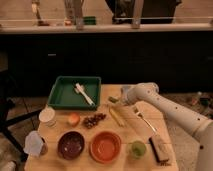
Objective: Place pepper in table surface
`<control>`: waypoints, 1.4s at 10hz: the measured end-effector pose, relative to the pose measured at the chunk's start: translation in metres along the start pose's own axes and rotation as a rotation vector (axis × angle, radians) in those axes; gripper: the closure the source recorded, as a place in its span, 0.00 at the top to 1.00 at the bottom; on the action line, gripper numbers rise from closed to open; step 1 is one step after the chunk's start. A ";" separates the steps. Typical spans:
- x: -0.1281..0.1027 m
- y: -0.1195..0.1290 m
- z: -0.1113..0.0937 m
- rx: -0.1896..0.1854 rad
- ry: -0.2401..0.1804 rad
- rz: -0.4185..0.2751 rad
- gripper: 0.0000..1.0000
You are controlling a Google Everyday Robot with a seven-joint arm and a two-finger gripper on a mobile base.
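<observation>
A white robot arm reaches from the right; its end effector [118, 99] is low over the wooden bench [150, 112], beside the green tray [60, 92], apparently pinching a small green pepper [113, 99].

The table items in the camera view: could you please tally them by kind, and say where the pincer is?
Bowls: 2, dark and orange
Cups: 3, two white and one light-green
Trays: 1, green tray
Foods: 4, pepper, yellow vegetable, orange fruit, grapes
Others: 3, fork, brush-like block, white utensil
Total: 13
The pincer sits by the pepper, over the table surface.
</observation>
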 end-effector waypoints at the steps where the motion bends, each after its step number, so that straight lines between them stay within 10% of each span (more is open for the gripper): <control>1: 0.003 -0.002 0.003 -0.003 0.004 0.008 0.00; 5: 0.006 -0.003 0.009 -0.023 0.008 0.012 0.03; 14: 0.006 -0.003 0.010 -0.023 0.008 0.012 0.80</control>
